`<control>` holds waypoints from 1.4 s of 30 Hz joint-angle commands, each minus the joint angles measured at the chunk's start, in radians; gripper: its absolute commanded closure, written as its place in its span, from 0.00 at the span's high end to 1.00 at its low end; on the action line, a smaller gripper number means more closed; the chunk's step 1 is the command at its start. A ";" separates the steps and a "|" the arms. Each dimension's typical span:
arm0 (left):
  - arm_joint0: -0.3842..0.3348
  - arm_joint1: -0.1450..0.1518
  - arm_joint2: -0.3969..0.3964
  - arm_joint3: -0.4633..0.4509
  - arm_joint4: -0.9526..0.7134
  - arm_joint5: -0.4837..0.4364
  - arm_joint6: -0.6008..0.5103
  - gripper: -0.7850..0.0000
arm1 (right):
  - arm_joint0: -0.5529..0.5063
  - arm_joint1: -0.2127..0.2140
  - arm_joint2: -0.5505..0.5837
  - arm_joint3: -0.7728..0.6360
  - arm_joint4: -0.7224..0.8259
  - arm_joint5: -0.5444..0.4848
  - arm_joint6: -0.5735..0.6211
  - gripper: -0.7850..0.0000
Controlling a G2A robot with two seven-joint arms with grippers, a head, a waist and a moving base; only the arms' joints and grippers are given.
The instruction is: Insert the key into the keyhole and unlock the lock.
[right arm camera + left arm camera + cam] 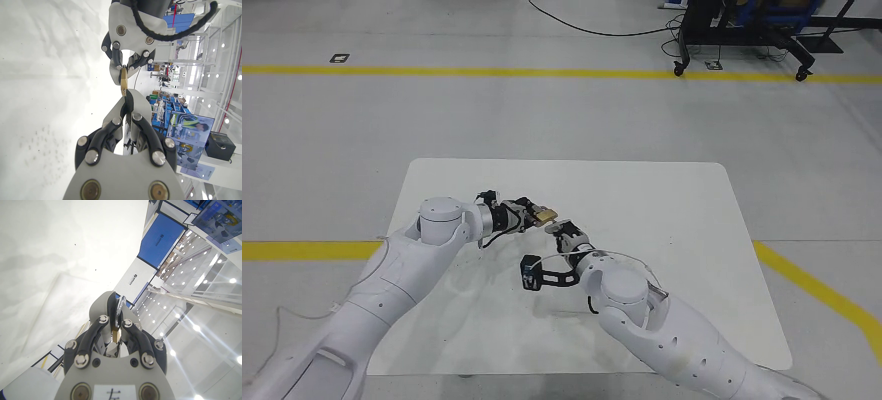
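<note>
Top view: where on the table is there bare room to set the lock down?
Bare: the table from the right claw out to its right edge, and the strip along its far edge beyond the lock. Crowded: the middle, where the left claw and right claw meet at the lock, and the near side under both arms.

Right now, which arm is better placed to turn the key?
Right, probably. The right gripper is shut on the key at the free end of the lock, so it could twist there; the left gripper is shut on the lock, steadying it above the table.
</note>
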 commanded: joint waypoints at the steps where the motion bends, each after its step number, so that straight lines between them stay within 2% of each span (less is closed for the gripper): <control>1: 0.001 -0.002 -0.004 0.002 0.003 0.003 -0.005 0.00 | 0.001 -0.004 -0.001 0.003 -0.002 -0.003 0.002 0.00; 23: 0.015 -0.020 -0.046 0.012 0.047 0.026 -0.054 0.00 | 0.005 -0.047 0.003 0.038 -0.033 -0.015 0.004 0.00; 26: 0.017 -0.022 -0.052 0.014 0.052 0.028 -0.059 0.00 | 0.003 -0.054 0.011 0.041 -0.001 -0.015 -0.006 0.00; 27: 0.017 -0.023 -0.054 0.014 0.054 0.029 -0.060 0.00 | 0.003 -0.056 0.014 0.040 0.005 -0.014 -0.006 0.26; 28: 0.018 -0.023 -0.056 0.014 0.056 0.029 -0.061 0.00 | 0.001 -0.058 0.018 0.039 0.018 -0.012 -0.010 0.96; 29: 0.018 -0.024 -0.058 0.015 0.057 0.030 -0.063 0.00 | -0.001 -0.059 0.023 0.037 0.030 -0.013 -0.014 1.00; 37: 0.023 -0.029 -0.073 0.018 0.067 0.035 -0.072 0.00 | -0.052 -0.055 0.103 -0.031 0.166 -0.045 -0.082 1.00; 40: 0.024 -0.031 -0.078 0.019 0.072 0.037 -0.075 0.00 | -0.095 -0.044 0.174 -0.082 0.264 -0.074 -0.125 1.00; 42: 0.025 -0.032 -0.081 0.019 0.077 0.037 -0.078 0.00 | -0.131 -0.036 0.238 -0.117 0.385 -0.105 -0.168 1.00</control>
